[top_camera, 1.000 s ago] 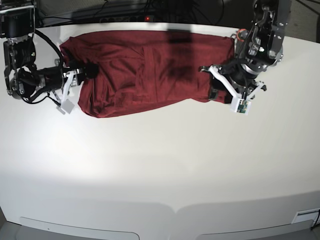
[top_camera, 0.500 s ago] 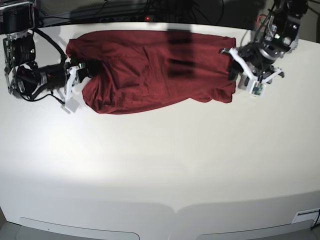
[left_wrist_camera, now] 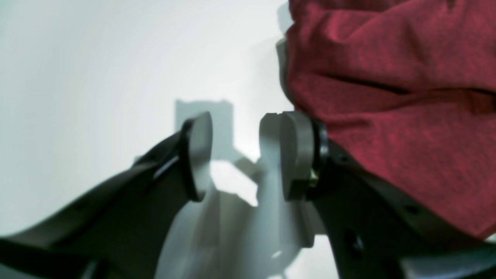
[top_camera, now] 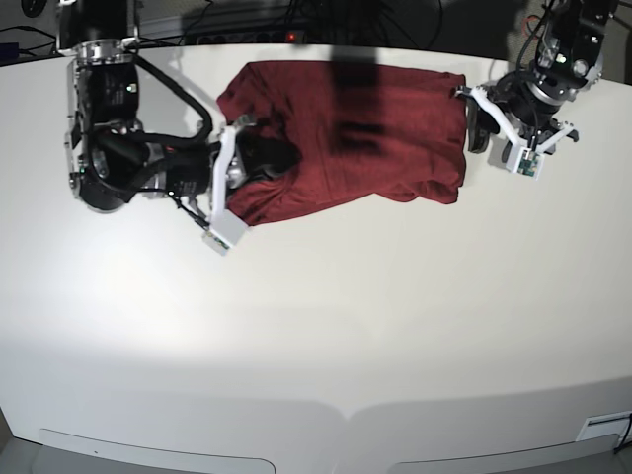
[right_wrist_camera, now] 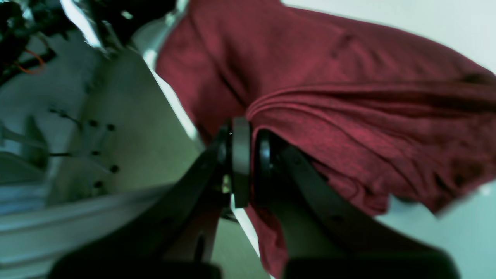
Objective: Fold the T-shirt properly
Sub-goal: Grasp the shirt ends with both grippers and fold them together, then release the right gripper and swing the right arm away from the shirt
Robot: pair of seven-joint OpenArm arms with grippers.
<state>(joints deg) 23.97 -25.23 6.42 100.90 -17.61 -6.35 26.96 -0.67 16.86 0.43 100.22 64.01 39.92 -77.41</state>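
The maroon T-shirt (top_camera: 355, 128) lies bunched at the back of the white table (top_camera: 316, 326). My right gripper (top_camera: 259, 158), on the left of the base view, is shut on a fold of the T-shirt's left edge. The right wrist view shows that gripper (right_wrist_camera: 246, 162) with its jaws pressed together on a ridge of the T-shirt (right_wrist_camera: 348, 116). My left gripper (top_camera: 476, 126) stands open just off the T-shirt's right edge. In the left wrist view this gripper (left_wrist_camera: 246, 155) holds nothing, and its right pad (left_wrist_camera: 294, 155) sits beside the T-shirt (left_wrist_camera: 387, 97).
Dark cables and equipment (top_camera: 296, 30) run along the table's back edge. A small white label (top_camera: 602, 430) sits at the front right corner. The rounded front edge of the table (top_camera: 346, 410) is near the bottom of the base view.
My right gripper closed on the T-shirt's left edge and dragged it toward the centre, bunching the cloth. My left gripper drew back off the right edge and stayed open.
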